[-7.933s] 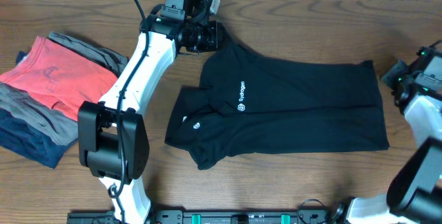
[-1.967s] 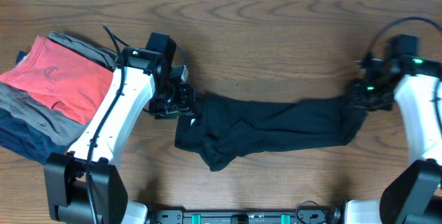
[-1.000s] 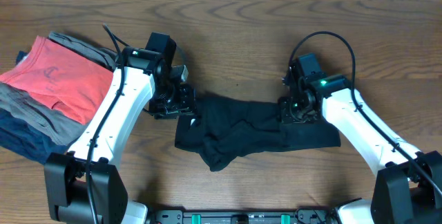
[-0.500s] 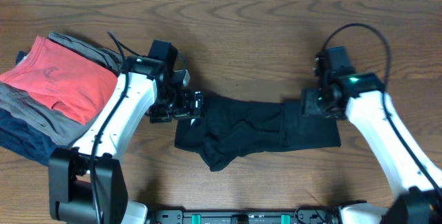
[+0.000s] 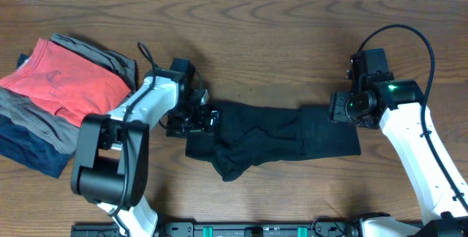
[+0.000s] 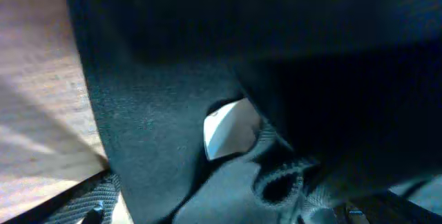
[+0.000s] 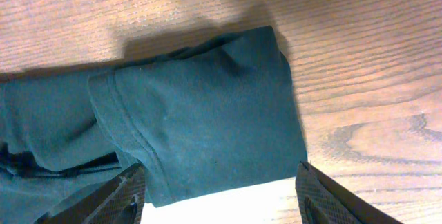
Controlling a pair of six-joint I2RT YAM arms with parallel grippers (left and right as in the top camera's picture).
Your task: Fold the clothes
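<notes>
Overhead: the black polo shirt (image 5: pixel 270 131) lies mid-desk (image 5: pixel 278 39) as a narrow band running 9 to 3 o'clock. It is folded lengthwise, w/ a loose lump of fabric hanging out at its 7 o'clock corner. The left pincer (image 5: pixel 201 118) sits low at the band's 9 o'clock end, touching the cloth, prob. to pin or regrip that end. The right pincer (image 5: pixel 341 109) is just off the band's 2 o'clock corner, above the cloth and not gripping it. A stack of folded garments (image 5: pixel 69 83), coral-red on top, sits well apart at 9 o'clock, out of the working area.

Left wrist: black fabric fills nearly the whole view, very close, w/ a small white tag (image 6: pixel 231 128) poking out mid-frame. Finger tips show only at 7 and 5 o'clock, far apart, so I judge this pincer spread w/ cloth bunched between, nothing pinched.

Right wrist: fingers (image 7: pixel 103 198) are spread wide at 7 and 5 o'clock, empty. The shirt's doubled end lies flat below them w/ bare wood to 3 o'clock. The pincer looks placed for a next grab, likely to fold that end across toward 9.
</notes>
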